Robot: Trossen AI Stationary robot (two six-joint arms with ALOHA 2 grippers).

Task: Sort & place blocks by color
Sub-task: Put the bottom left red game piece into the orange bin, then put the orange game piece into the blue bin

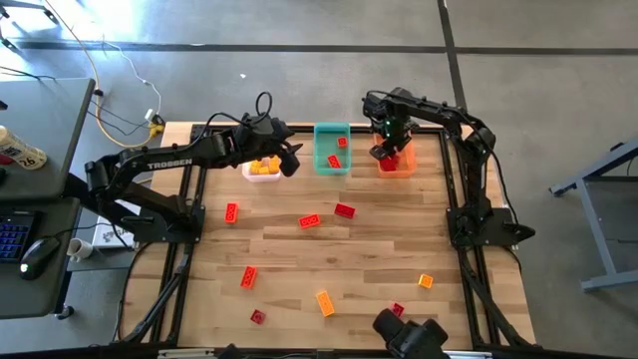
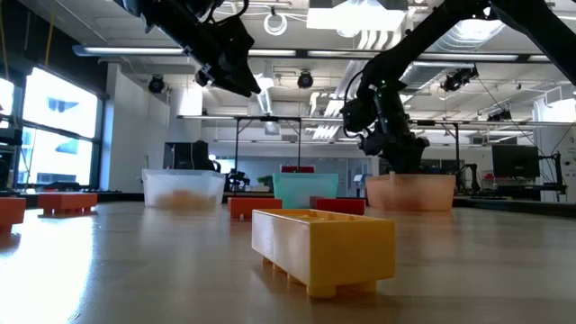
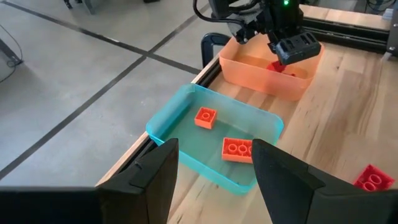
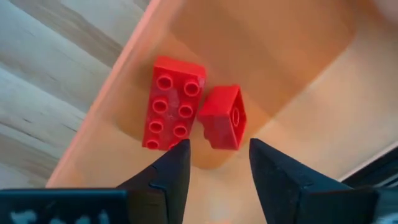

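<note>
The sorting looks well begun but far from finished. Taking the teal bin point(image 1: 332, 149) at the far edge of the worktop point(image 1: 329, 254) as the landmark: it holds two orange blocks point(image 3: 237, 149), the clear bin point(image 1: 263, 169) just to its left holds yellow blocks point(image 1: 264, 167), and the orange bin point(image 1: 396, 161) just to its right holds two red blocks point(image 4: 173, 103), a long one and a small one lying tilted against it. The right claw point(image 4: 217, 165) hangs directly above those two red blocks inside the orange bin, its fingers spread with nothing between them, so the small red piece appears to be freshly delivered. The left claw point(image 3: 214, 162) hovers between the clear bin and the teal bin, also spread and empty. Still loose on the worktop, all on the near side of the teal bin: a red block point(image 1: 345, 210) and a reddish-orange one point(image 1: 310, 221) nearest it, another point(image 1: 231, 211) off to the left, then farther toward the front edge an orange-red block point(image 1: 248, 276), an orange block point(image 1: 324, 302), a small orange one point(image 1: 426, 281) and two small red ones point(image 1: 257, 317) near the front. By my count roughly eight blocks remain to be picked up, so the job is perhaps a little under halfway.
</note>
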